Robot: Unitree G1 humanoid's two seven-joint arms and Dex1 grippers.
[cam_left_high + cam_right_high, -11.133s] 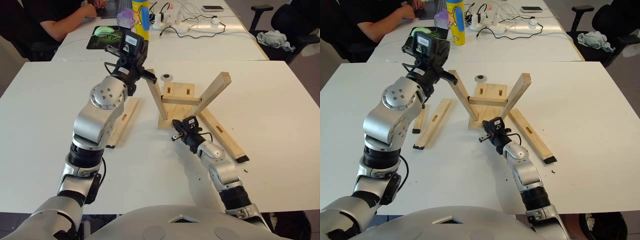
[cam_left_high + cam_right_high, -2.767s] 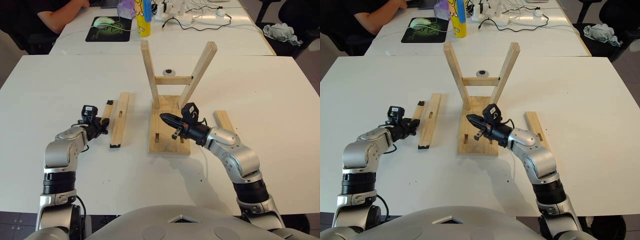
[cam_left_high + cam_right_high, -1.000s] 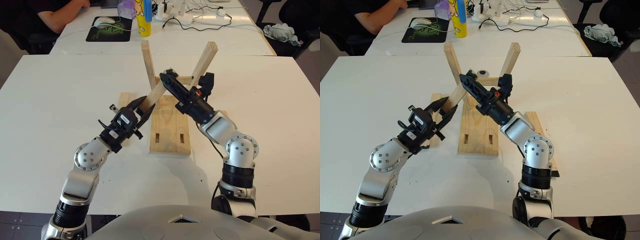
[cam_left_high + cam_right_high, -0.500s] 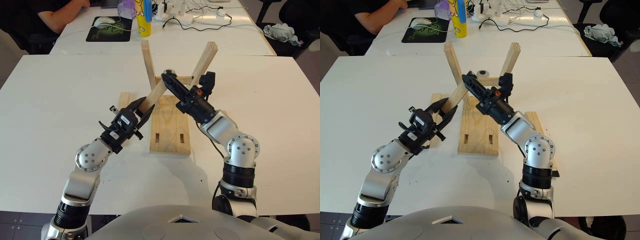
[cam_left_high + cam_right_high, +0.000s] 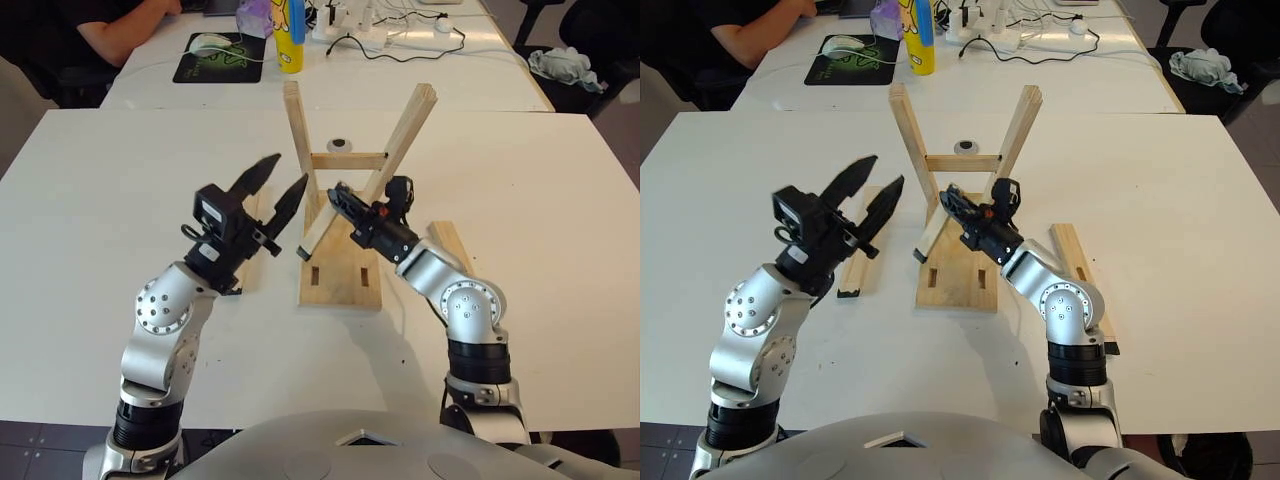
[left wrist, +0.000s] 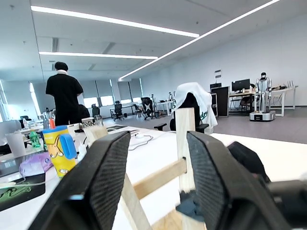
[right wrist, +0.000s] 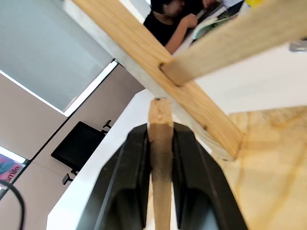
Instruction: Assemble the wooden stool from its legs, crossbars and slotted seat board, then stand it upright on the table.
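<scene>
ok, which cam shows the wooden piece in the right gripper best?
Right wrist view: the wooden piece sits clamped between both fingers of the right gripper. Eye views show its whole length, slanting down toward the seat board. Left wrist view: can't tell it from the other wood.

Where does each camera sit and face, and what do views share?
Eye views: head-mounted, facing forward and down over the table; both arms show, left gripper open, right gripper holding a wooden piece.
Left wrist view: on that wrist, looks between its fingers at the leg frame.
Right wrist view: on that wrist, looks along its fingers and the piece.
All show the leg frame.
</scene>
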